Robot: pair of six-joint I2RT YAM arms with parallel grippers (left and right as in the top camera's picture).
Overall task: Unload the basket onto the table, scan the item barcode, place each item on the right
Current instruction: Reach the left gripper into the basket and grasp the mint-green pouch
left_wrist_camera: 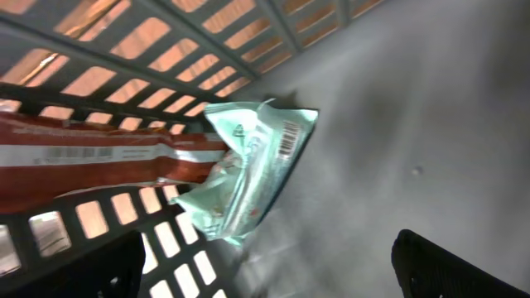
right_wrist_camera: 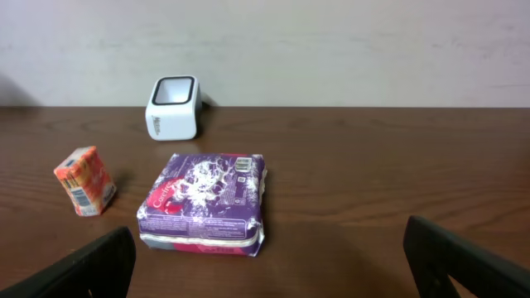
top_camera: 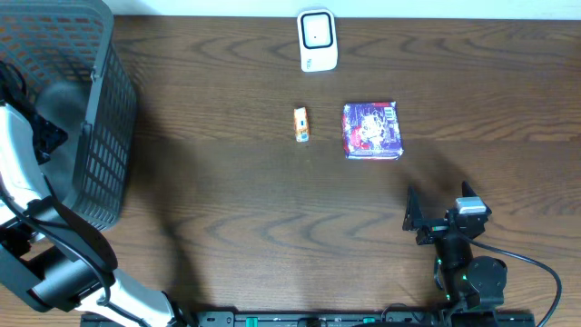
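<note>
The left gripper (left_wrist_camera: 290, 266) is held wide open and empty inside the basket (left_wrist_camera: 397, 108), above a green packet (left_wrist_camera: 248, 165) and a red packet (left_wrist_camera: 91, 157) lying there. The right gripper (right_wrist_camera: 273, 277) is likewise spread wide with nothing held. It is faced toward the purple pack (right_wrist_camera: 205, 203) on the table (right_wrist_camera: 373, 182), near the scanner (right_wrist_camera: 172, 108). If that pack is taken next, it is best gripped by its edges, so the barcode is not covered and can be turned to the scanner window. The orange box (right_wrist_camera: 84, 180) just beside it should be avoided.
</note>
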